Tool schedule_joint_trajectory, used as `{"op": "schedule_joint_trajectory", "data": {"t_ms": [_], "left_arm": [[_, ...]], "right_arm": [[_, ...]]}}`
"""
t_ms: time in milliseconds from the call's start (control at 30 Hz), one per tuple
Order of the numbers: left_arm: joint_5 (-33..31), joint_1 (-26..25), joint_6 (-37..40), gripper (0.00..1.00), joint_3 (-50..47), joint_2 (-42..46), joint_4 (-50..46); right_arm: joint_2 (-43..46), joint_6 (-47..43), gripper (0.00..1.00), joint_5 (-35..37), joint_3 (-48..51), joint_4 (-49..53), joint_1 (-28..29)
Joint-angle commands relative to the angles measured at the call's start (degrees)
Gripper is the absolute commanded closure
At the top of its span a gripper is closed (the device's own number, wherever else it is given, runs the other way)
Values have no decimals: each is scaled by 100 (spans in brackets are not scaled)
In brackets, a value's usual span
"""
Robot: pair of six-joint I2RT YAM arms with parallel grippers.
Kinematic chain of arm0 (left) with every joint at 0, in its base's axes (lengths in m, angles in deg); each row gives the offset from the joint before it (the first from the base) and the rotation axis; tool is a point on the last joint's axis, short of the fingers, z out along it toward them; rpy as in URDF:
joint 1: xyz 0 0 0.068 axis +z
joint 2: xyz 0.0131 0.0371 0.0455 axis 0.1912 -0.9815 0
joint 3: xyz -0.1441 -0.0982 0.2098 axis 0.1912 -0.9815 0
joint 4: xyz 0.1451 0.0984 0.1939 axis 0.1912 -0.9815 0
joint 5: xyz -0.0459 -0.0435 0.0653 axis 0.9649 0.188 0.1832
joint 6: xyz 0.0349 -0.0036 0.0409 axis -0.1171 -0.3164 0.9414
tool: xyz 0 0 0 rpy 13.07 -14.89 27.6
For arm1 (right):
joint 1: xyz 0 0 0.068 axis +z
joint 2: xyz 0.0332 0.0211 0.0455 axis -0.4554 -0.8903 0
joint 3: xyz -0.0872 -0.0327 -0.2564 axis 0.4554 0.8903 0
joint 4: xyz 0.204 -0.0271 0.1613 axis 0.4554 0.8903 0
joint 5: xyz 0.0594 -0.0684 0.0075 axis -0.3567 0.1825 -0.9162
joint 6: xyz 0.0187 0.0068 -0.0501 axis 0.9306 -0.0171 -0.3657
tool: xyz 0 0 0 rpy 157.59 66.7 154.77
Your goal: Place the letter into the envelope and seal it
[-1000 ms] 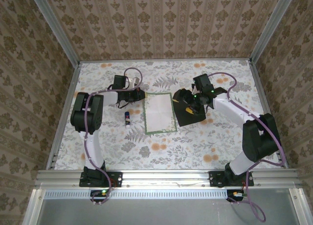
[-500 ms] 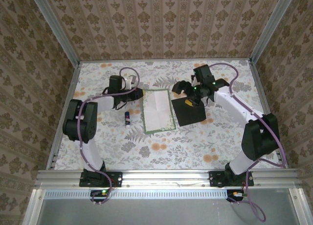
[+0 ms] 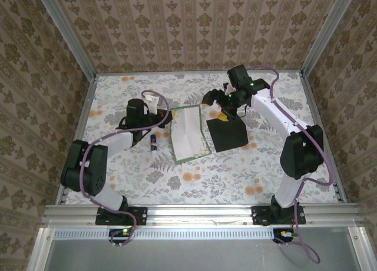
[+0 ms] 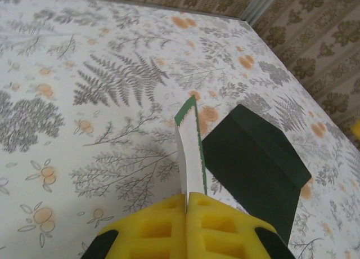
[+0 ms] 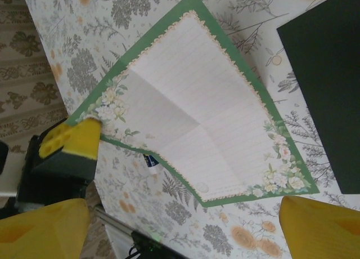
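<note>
Letter (image 3: 188,134): one thin white sheet with a green floral border and cross-shaped creases. It lies mid-table with its long axis running near to far and its far-left corner lifted.
Envelope (image 3: 228,134): one flat matte black rectangle, just right of the letter, slightly skewed.
Glue stick (image 3: 154,142): one small tube, left of the letter.
Left gripper (image 4: 186,198): yellow foam pads pinched on the letter's raised corner.
Right gripper (image 3: 215,105): jaws wide, holding nothing, over the envelope's far edge.
Table (image 3: 194,182): covered in a floral print.
</note>
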Motion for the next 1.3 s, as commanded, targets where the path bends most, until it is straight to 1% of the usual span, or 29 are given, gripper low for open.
{"op": "schedule_joint_trajectory", "data": {"t_ms": [0, 133, 267, 333, 367, 433, 567, 800, 1000, 1267], "left_arm": [[-187, -189, 737, 100, -22, 486, -143], [-411, -457, 1336, 100, -77, 962, -675], [-595, -664, 1753, 100, -177, 1373, -1024], [-717, -690, 1934, 100, -246, 1567, -1163], [-772, -863, 2043, 100, -297, 1658, -1228], [-915, -971, 2231, 100, -366, 1802, -1350], [-1396, -1307, 2707, 100, -324, 1905, -1637], [-1716, -1529, 3007, 100, -322, 1964, -1784], [-1923, -1698, 3166, 100, -351, 2097, -1833], [-1965, -1823, 3261, 100, -373, 2180, -1820]], "right_arm": [[-204, 79, 11, -269, -408, 527, 15], [-414, 154, 11, -402, -690, 768, 23], [-636, 262, 12, -490, -1104, 1093, 31], [-754, 306, 13, -534, -1355, 1295, 26], [-835, 318, 13, -571, -1497, 1417, 24], [-985, 382, 14, -655, -1784, 1659, 22], [-1308, 552, 16, -877, -2301, 2068, 38], [-1902, 484, 19, -1110, -3141, 3039, 130], [-2127, 481, 23, -1310, -3273, 3484, 172], [-2446, 527, 26, -1598, -3602, 3968, 211]]}}
